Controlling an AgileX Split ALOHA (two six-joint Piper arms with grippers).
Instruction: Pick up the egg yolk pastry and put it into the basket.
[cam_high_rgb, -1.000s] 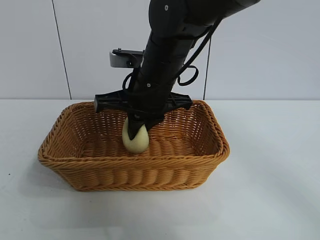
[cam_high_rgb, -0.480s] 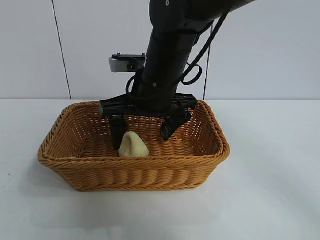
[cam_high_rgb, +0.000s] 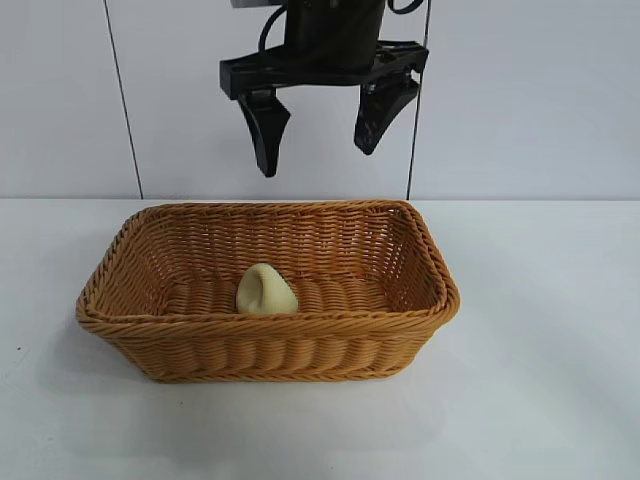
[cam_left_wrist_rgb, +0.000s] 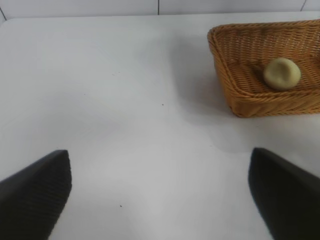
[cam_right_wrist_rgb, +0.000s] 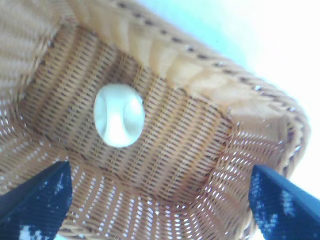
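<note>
My right end effector hangs high above the basket, fingers spread wide with nothing between them. The egg yolk pastry lies on the basket's woven floor, near its middle, directly beneath my fingers and well apart from them. My left end effector sits parked over the white surface beside the basket, its fingers also wide apart.

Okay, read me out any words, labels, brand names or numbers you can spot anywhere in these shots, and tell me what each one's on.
There are none to read.
The basket: plain wicker, no tag or label.
The egg yolk pastry: unmarked.
The right gripper and left gripper: plain black, no visible lettering.
The table and wall: bare white, no signs.
</note>
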